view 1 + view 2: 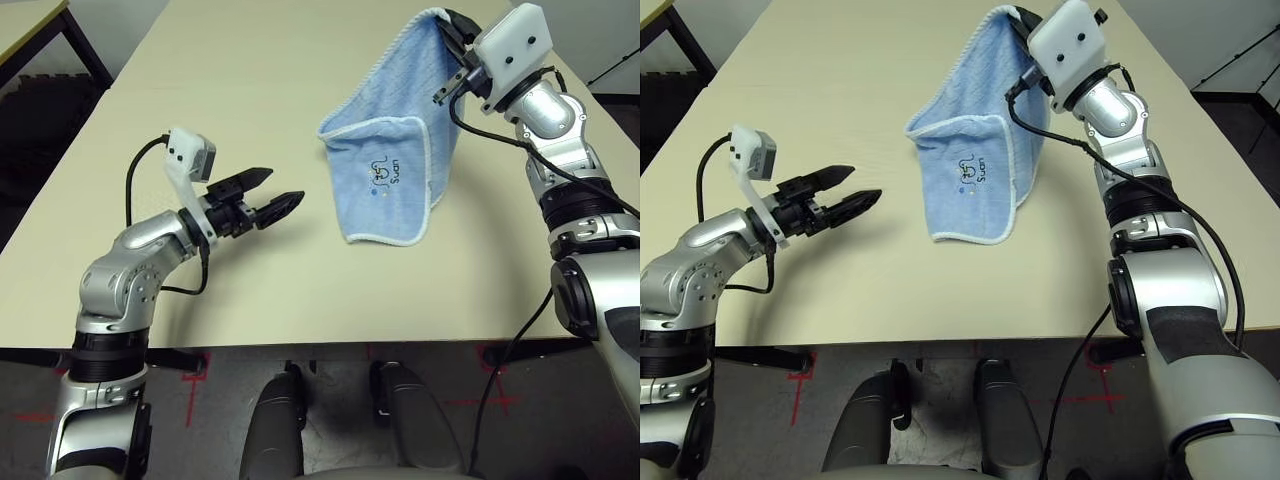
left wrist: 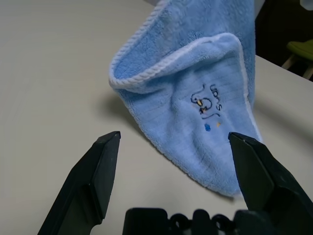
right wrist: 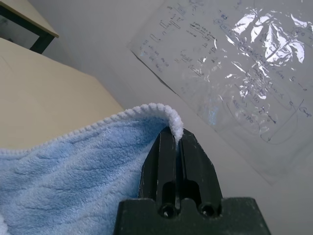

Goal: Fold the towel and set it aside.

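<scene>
Left end effector: the left end effector (image 1: 268, 196), two black fingers on a silver arm, hovered low over the desk with its jaws spread wide and nothing between them, pointing toward the towel from the left.
Desk: the wide pale beige desk (image 1: 300, 70) was bare around the cloth; nothing lay between the spread jaws and the towel.
Towel: the small light-blue terry towel (image 1: 400, 170) with white stitched edging hung by one upper corner, its lower edge draped onto the desk near the middle, a flap with the dark embroidered motif (image 1: 382, 176) facing the robot.
Right end effector: the right end effector (image 3: 176, 142) was raised above the far right of the desk, its black fingers clamped tight on the very corner of the towel, only the white edging pinched.
Risk, grip: that hold looked thin to me; a tug or swing could pull the edging free and drop the cloth in a heap.
Risk, left approach: the hanging flap was loose and curled, so the left jaws might close on two layers or push the cloth away rather than catch one corner, which would spoil the fold.
Risk, cable: the black cable (image 1: 500, 135) looping beside the right wrist hung close to the towel and might snag it.
Surroundings: a second desk (image 1: 25, 25) with dark legs stood off to the far left, well apart, and in nobody's way.
</scene>
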### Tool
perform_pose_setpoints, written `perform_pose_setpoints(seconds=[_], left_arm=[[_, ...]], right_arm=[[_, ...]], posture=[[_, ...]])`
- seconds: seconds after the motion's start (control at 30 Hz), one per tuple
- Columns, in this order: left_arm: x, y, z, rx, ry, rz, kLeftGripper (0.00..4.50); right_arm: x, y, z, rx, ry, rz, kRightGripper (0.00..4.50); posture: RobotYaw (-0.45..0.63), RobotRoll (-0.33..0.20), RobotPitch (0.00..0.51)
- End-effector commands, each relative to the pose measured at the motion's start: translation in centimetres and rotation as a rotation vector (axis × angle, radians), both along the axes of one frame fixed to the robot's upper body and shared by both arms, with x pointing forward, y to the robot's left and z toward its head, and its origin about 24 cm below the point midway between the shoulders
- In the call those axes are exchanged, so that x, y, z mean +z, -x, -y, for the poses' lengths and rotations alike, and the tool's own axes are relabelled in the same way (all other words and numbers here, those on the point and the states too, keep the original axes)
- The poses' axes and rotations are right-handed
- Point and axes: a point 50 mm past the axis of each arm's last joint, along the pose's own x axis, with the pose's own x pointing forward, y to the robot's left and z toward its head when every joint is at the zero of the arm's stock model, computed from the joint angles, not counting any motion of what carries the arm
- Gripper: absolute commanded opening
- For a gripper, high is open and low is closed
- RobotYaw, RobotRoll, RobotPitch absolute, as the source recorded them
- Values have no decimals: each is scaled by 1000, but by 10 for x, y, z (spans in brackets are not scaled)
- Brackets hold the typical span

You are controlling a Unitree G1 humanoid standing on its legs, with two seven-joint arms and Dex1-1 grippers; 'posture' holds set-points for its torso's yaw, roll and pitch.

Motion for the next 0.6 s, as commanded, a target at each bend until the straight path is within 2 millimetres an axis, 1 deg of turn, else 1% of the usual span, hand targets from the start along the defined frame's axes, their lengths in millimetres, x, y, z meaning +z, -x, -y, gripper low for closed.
perform_pose_setpoints(seconds=[0.03, 0.33, 0.6], left_arm=[[1, -10, 1, 60, -22, 4, 4500], [4, -24, 11, 102, -43, 19, 4500], [6, -31, 14, 115, -37, 38, 4500]], right_arm=[[9, 4, -2, 16, 25, 54, 47], [41, 6, 0, -36, 6, 171, 47], [54, 7, -1, -38, 9, 210, 47]], posture=[[-136, 0, 176], [-156, 0, 176], [-158, 0, 176]])
